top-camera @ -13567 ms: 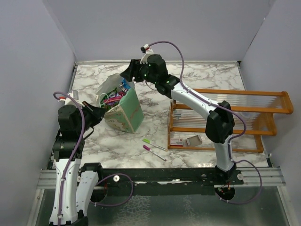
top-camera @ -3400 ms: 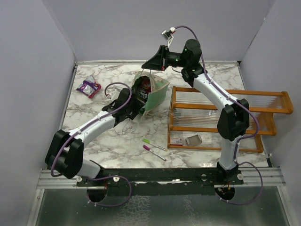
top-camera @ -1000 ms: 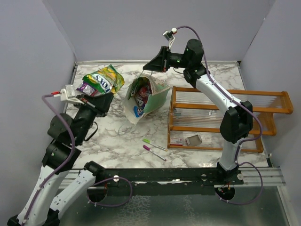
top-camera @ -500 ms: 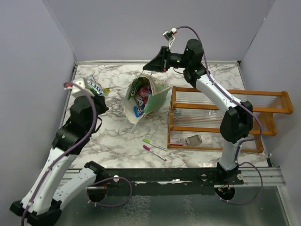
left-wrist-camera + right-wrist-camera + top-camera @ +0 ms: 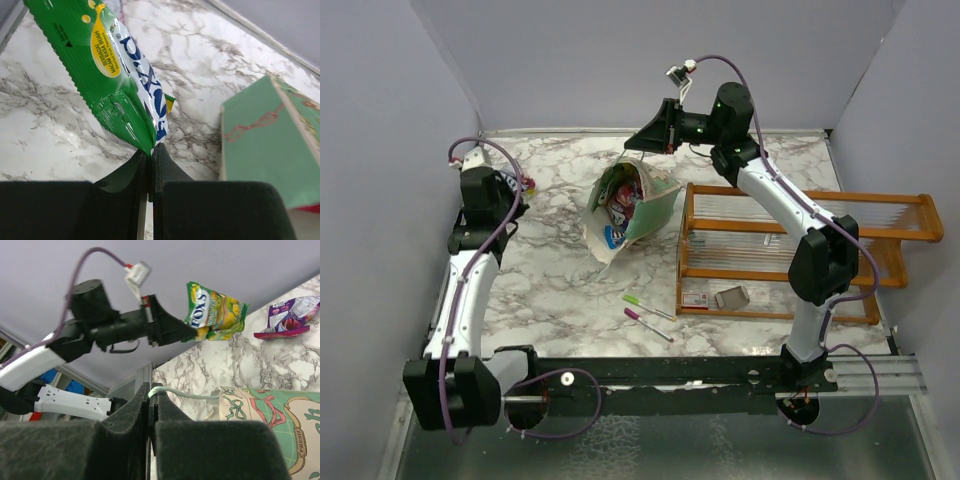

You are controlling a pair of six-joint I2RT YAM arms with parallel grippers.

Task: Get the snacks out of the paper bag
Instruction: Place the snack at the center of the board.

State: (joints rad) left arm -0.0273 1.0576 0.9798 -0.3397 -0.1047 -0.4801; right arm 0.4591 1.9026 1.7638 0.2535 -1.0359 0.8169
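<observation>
At the far left of the marble table (image 5: pixel 750 160), the left gripper (image 5: pixel 149 150) was pinched tight on the bottom edge of a green snack packet (image 5: pixel 112 75) and held it clear of the marble. From above, that arm's own wrist hid nearly all of the packet. A purple packet (image 5: pixel 289 315) lay flat on the table close by, apart from the green one.

Mid-table, the paper bag (image 5: pixel 662 205) hung tilted, its mouth turned toward the near left. More snacks (image 5: pixel 620 203) showed inside it, red and blue among them. The right gripper (image 5: pixel 150 390) was above the bag's far edge, its fingers closed fully on the thin string handle (image 5: pixel 185 396), which ran taut from the fingertips down to the bag's rim.

An orange wooden rack (image 5: pixel 800 197) stood just beside the bag on the right, and the right arm reached across its middle. A small carton (image 5: pixel 732 297) sat on the rack's near lower shelf. Two pens, one green (image 5: pixel 645 304) and one pink (image 5: pixel 648 325), lay on the marble on the near side of the bag, well apart from it and beside the rack's near left corner.
</observation>
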